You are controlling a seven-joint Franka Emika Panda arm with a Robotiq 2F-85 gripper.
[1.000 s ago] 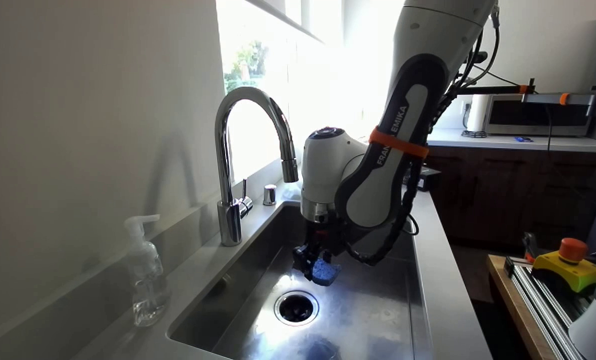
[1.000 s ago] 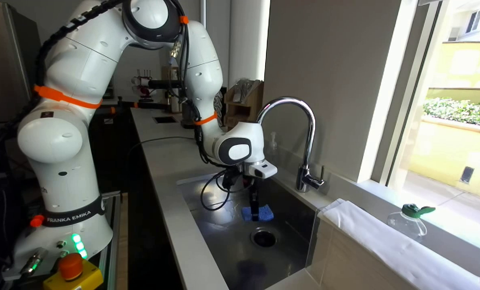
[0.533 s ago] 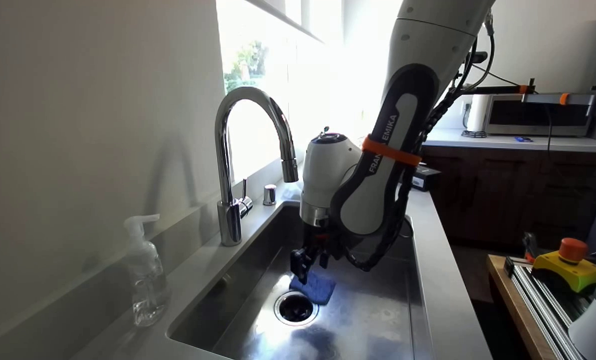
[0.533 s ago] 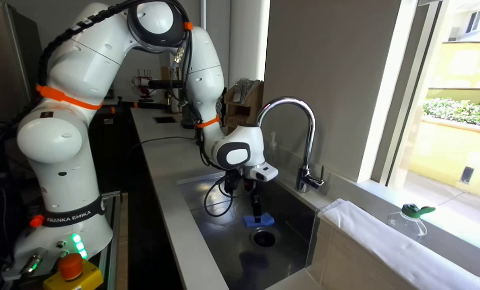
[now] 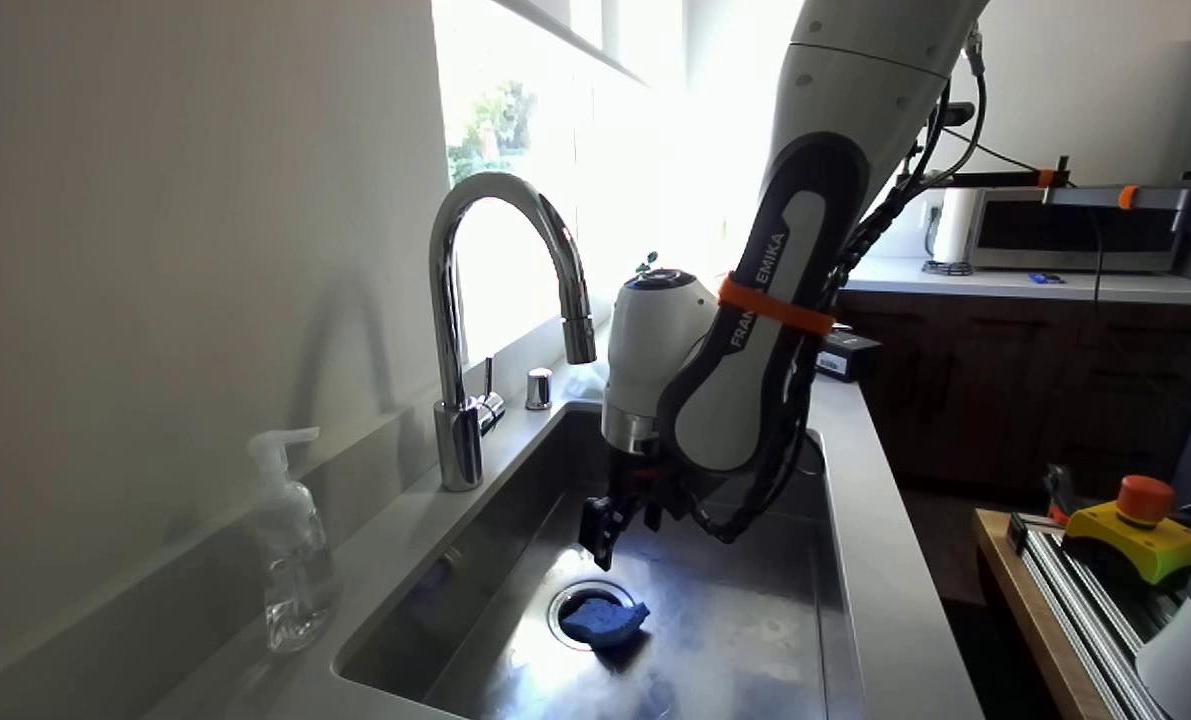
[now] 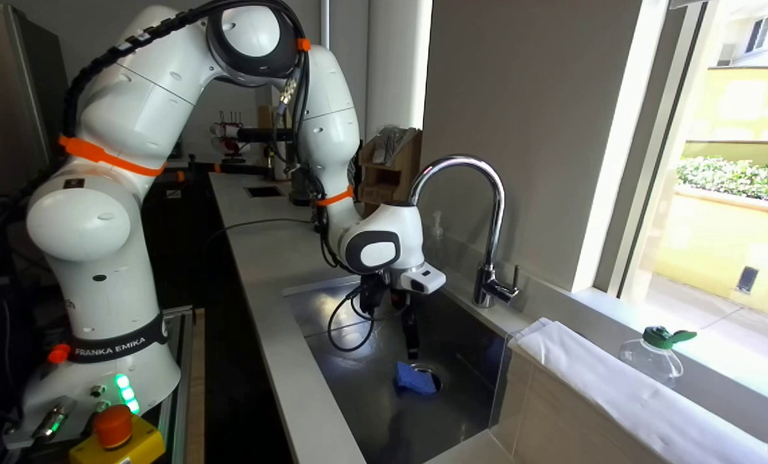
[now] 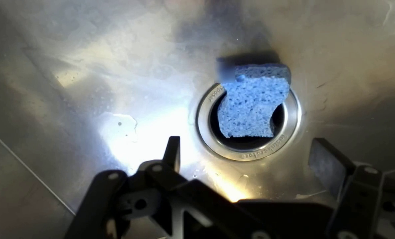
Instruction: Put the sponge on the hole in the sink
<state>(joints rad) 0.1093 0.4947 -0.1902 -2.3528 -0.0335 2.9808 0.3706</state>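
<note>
I'm judging this to be the release step: my jaws are standing wide apart with nothing between them, above the floor of the sink [image 5: 755, 620] and apart from the sponge [image 7: 252, 104]. In the wrist view the sponge is covering much of the hole [image 7: 245, 142], its far edge reaching past the metal rim [image 7: 203, 122], and a dark crescent is showing on the near side. In an exterior view the sponge [image 5: 605, 622] is looking tilted, its right end raised; I can't tell whether it is settled. I'm reckoning the placing is nearly done. The next move is calling for a pause, then perhaps a gentle nudge toward the hole's middle before I'm lifting the arm [image 6: 329, 129] away.
</note>
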